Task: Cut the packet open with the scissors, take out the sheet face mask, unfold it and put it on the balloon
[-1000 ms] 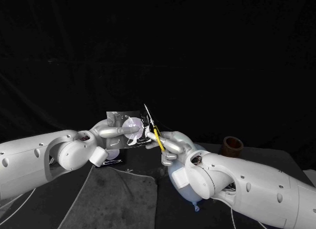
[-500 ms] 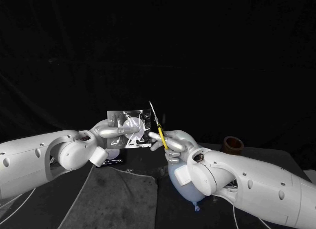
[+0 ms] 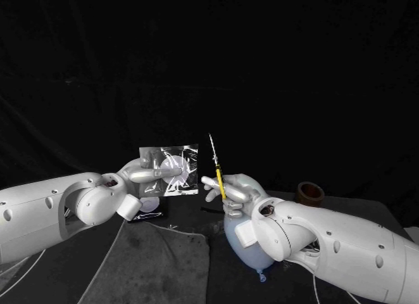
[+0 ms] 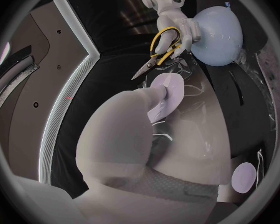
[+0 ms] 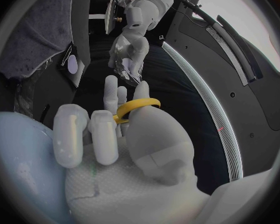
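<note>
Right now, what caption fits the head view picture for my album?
Left hand holds a clear packet upright; right hand holds yellow-handled scissors beside it, blades up.

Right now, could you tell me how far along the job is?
Done: packet and scissors are picked up. In hand: the left hand holds the packet, the right hand the scissors beside it; the packet's edge is cut off. Left: mask out, unfolded, onto the balloon.

My head camera looks down on the packet (image 3: 168, 171) from above and well back, while the wrist cameras sit close behind the left hand (image 4: 152, 144) and right hand (image 5: 121, 139), facing the packet from opposite sides; all three share it.
</note>
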Controlling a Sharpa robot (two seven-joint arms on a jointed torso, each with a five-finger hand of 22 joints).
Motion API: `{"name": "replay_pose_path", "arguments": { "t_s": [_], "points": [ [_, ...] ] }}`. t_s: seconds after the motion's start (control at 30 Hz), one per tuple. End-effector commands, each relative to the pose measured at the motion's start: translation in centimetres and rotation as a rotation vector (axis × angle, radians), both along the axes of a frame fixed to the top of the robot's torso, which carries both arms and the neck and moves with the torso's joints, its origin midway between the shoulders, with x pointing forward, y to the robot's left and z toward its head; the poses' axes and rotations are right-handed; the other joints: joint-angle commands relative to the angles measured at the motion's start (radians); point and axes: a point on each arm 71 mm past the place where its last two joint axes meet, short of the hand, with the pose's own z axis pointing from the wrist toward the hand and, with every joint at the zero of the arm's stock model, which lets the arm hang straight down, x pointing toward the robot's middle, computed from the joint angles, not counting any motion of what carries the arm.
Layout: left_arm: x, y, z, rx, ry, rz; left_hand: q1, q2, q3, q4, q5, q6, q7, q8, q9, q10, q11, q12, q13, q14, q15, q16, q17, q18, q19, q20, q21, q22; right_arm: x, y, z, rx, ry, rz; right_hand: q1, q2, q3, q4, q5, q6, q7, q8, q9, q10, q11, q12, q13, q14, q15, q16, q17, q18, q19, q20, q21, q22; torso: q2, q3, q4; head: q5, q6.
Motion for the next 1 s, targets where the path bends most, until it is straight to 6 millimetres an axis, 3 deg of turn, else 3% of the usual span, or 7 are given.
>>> {"name": "replay_pose_path", "arguments": {
  "t_s": [0.03,0.17,0.3,0.53,1.0],
  "points": [
    [0.1,0.1,0.2,-0.035,-0.001,0.010,-0.002,0.006,0.002,-0.007,0.003,0.002,0.005,0.004,0.024,0.008,0.002,-0.002,0.000,0.003,-0.006,-0.006,0.001,0.010,0.005,-0.003,0.006,0.000,-0.1,0.0,0.3,0.017,-0.019,0.004,-0.007,-0.002,-0.014,0.000,-0.003,-0.029,0.017,-0.028,0.000,0.048,-0.072,-0.031,0.001,0.053,0.015,-0.001,-0.007,-0.003,-0.015,0.008,-0.015,0.153,0.001,-0.0004,0.0001,0.002,0.001],
    [0.1,0.2,0.1,-0.052,0.006,0.017,-0.002,0.006,0.002,-0.008,0.003,0.002,0.005,0.004,0.024,0.008,0.002,-0.002,0.000,0.003,-0.006,-0.006,0.002,0.010,0.005,-0.003,0.006,0.000,0.0,-0.2,0.4,0.037,-0.029,0.003,-0.002,0.000,-0.020,-0.005,-0.003,-0.066,0.043,-0.076,-0.005,-0.010,-0.046,-0.094,-0.019,0.050,0.037,-0.005,-0.016,0.002,-0.030,0.027,-0.036,0.141,0.000,-0.0011,0.0006,0.005,0.000],
    [0.1,0.3,0.1,-0.071,0.012,0.021,-0.002,0.006,0.002,-0.008,0.003,0.002,0.005,0.004,0.024,0.008,0.002,-0.002,0.000,0.003,-0.006,-0.006,0.002,0.010,0.005,-0.003,0.006,0.000,0.1,-0.6,0.6,0.057,-0.041,-0.004,0.004,0.000,-0.020,-0.011,-0.003,-0.075,0.055,-0.104,-0.006,-0.023,-0.034,-0.127,-0.037,0.048,0.049,-0.006,-0.019,0.005,-0.036,0.040,-0.043,0.137,0.001,-0.0005,0.0008,0.009,-0.006],
    [-0.3,0.5,-0.4,-0.081,0.029,0.013,-0.002,0.006,0.002,-0.008,0.003,0.002,0.005,0.004,0.024,0.008,0.002,-0.002,0.000,0.003,-0.006,-0.006,0.002,0.010,0.005,-0.003,0.006,0.000,0.7,-1.7,1.0,0.077,-0.059,-0.039,0.009,0.000,-0.018,-0.015,-0.003,-0.075,0.058,-0.112,-0.005,-0.023,-0.031,-0.138,-0.043,0.048,0.051,-0.005,-0.015,0.005,-0.035,0.044,-0.042,0.138,0.000,-0.0012,0.0016,0.017,-0.022],
    [-2.4,2.0,-1.8,-0.011,0.035,-0.043,-0.004,0.006,0.002,-0.009,0.003,0.002,0.005,0.005,0.025,0.008,0.002,-0.002,0.000,0.004,-0.006,-0.007,0.002,0.011,0.005,-0.003,0.007,0.000,2.7,-5.2,2.1,0.067,-0.116,-0.127,0.015,0.002,-0.015,-0.020,-0.003,-0.074,0.059,-0.120,-0.004,-0.023,-0.030,-0.147,-0.049,0.048,0.053,-0.005,-0.016,0.005,-0.037,0.046,-0.044,0.138,-0.002,-0.0020,0.0031,0.051,-0.074]
  ]
}}
